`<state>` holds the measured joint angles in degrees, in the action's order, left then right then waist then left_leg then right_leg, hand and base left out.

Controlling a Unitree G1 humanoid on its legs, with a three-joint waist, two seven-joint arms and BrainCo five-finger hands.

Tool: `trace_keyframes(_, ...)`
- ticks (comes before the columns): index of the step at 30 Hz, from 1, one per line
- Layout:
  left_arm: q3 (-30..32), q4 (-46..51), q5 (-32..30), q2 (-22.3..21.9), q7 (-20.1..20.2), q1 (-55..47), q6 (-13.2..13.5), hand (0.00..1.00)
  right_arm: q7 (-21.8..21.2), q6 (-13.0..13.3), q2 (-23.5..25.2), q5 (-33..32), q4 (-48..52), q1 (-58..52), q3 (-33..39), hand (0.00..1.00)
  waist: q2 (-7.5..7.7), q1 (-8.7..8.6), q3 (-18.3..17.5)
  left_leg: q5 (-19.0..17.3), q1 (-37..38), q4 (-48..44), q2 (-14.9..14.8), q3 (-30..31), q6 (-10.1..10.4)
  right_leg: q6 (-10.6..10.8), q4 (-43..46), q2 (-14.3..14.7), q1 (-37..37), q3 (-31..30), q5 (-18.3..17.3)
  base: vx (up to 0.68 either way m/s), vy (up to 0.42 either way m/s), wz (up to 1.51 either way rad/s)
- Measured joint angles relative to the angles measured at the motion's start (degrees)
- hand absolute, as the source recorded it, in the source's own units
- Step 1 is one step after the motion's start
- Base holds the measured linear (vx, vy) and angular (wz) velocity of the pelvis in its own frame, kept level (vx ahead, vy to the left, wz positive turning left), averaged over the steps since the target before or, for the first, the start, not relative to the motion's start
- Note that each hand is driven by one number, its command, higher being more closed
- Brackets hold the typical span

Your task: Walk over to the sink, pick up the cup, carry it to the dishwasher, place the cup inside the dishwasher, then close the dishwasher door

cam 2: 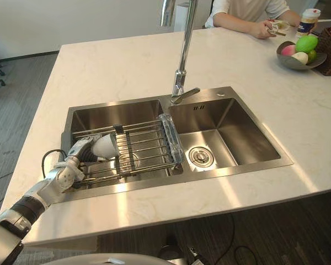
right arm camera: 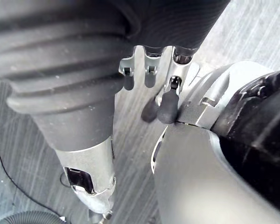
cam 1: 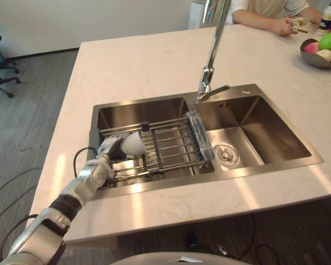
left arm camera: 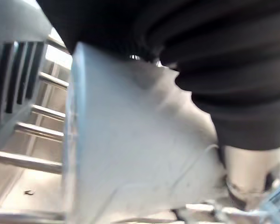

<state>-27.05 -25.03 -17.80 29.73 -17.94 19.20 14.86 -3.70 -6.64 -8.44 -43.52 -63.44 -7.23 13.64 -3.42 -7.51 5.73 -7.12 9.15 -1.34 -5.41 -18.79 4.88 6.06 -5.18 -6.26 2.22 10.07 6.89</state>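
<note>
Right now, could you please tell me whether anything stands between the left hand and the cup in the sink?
Nothing visible does. The left hand is right against the white cup, which lies on its side on the wire rack across the left basin. The tap stands farther back, clear of both.

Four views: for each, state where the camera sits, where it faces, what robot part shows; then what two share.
Left eye view: on the head, looking down at the sink; the left robot hand is closed on the cup.
Right eye view: beside it, same aim, same arm.
Left wrist view: left wrist, along the palm, cup close up.
Right wrist view: right wrist, facing the floor; right robot hand open.
Shared: both eye views show the cup.
</note>
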Motion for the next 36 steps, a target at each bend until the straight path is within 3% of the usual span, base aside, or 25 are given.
trace_keyframes(2, 0.65, 8.27, 3.79, -0.96, -1.7, -1.69, 2.67, 1.0, -0.04, -0.09, 0.0, 0.08, -0.06, -0.55, 0.18, 0.0, 0.48, 1.28, 0.24, 0.11, -0.14, 0.0, 0.11, 0.68, -0.14, 0.0, 0.0, -0.2, 0.14, 0.75, 0.0, -0.05, -0.025, 0.26)
trace_keyframes(4, 1.62, 18.6, 6.48, -1.13, -2.65, -2.23, 5.58, 1.0, -0.73, -0.12, -0.01, 0.6, -0.24, -0.57, 1.29, 0.0, 0.7, 1.43, 0.36, 0.25, -0.17, 0.0, 0.42, 1.83, -0.36, 0.0, 0.0, -0.64, 0.9, 2.36, 0.0, -0.04, -0.013, 0.22)
trace_keyframes(8, 7.15, 27.94, 6.65, -1.23, -4.2, -1.97, 6.67, 1.0, -1.76, 0.03, 0.15, 1.26, -0.46, -0.75, 4.47, 0.0, 0.3, 1.44, 0.25, 0.62, -0.25, 0.31, 1.17, 2.73, -0.94, 0.01, 0.0, -1.39, 1.17, 4.15, 0.0, -0.04, -0.005, 0.1)
trace_keyframes(12, 7.37, 29.07, 11.75, -1.26, -1.2, -1.95, 6.25, 1.0, -2.7, 0.23, 0.47, 3.26, -0.42, -1.59, 6.03, 0.0, 0.14, 2.72, 0.13, 0.86, -0.33, 0.46, 1.58, 3.47, -1.23, 0.06, 0.0, -1.79, 1.27, 5.05, -0.04, -0.06, -0.006, 0.13)
trace_keyframes(14, 7.37, 29.14, 15.42, -1.3, 2.1, -1.96, 4.91, 1.0, -3.4, 0.25, 1.07, 4.73, -0.41, -1.57, 7.09, 0.0, 0.15, 2.79, 0.08, 1.32, -1.34, 0.52, 2.0, 5.09, -1.48, 0.13, 0.0, -2.31, 1.12, 6.56, -0.09, -0.06, -0.011, 0.27)
trace_keyframes(16, 7.38, 30.02, 17.02, -1.39, 2.38, -2.01, 3.24, 1.0, -3.4, 0.24, 1.19, 5.71, -0.42, -1.56, 7.09, 0.0, 0.11, 3.48, 0.05, 1.39, -1.6, 0.5, 2.02, 5.14, -1.48, 0.16, 0.0, -2.34, 0.86, 6.59, -0.07, -0.02, -0.004, 0.08)
trace_keyframes(20, 10.36, 33.35, 20.92, -2.2, 1.6, -2.1, 1.32, 1.0, -3.31, 0.32, 1.18, 6.27, -0.43, -1.41, 7.12, 0.0, 0.07, 3.88, 0.01, 1.52, -2.07, 0.45, 2.05, 5.97, -1.54, 0.16, 0.01, -2.34, 0.91, 7.47, -0.07, -0.01, -0.011, 0.09)
trace_keyframes(29, 25.07, 33.37, 28.15, -8.98, -2.63, -6.21, 2.18, 1.0, -3.22, 0.99, 1.38, 13.78, -0.45, -1.77, 7.43, 0.0, 0.23, 4.84, -0.19, 1.86, -2.24, -0.3, 2.76, 9.17, -2.1, 0.15, 0.04, -3.23, 3.18, 10.52, -0.06, -0.03, -0.002, 0.18)
trace_keyframes(31, 27.16, 33.54, 30.12, -13.04, -2.86, -8.29, 2.21, 1.0, -3.12, 1.49, 1.72, 15.07, -0.5, -2.2, 7.44, 0.0, 0.44, 6.2, -0.32, 2.21, -2.58, -0.73, 3.48, 11.06, -2.6, 0.23, 0.4, -3.91, 3.98, 11.16, -0.09, -0.07, 0.019, 0.33)
trace_keyframes(36, 34.18, 38.22, 31.66, -16.26, -2.47, -15.14, 2.21, 1.0, -1.94, 1.78, 2.0, 16.95, -0.5, -2.8, 7.4, 0.0, 1.11, 8.56, -0.72, 2.84, -4.06, -1.61, 4.71, 13.22, -3.32, 0.84, 0.44, -5.25, 4.23, 12.72, 0.09, -0.1, 0.018, 0.25)
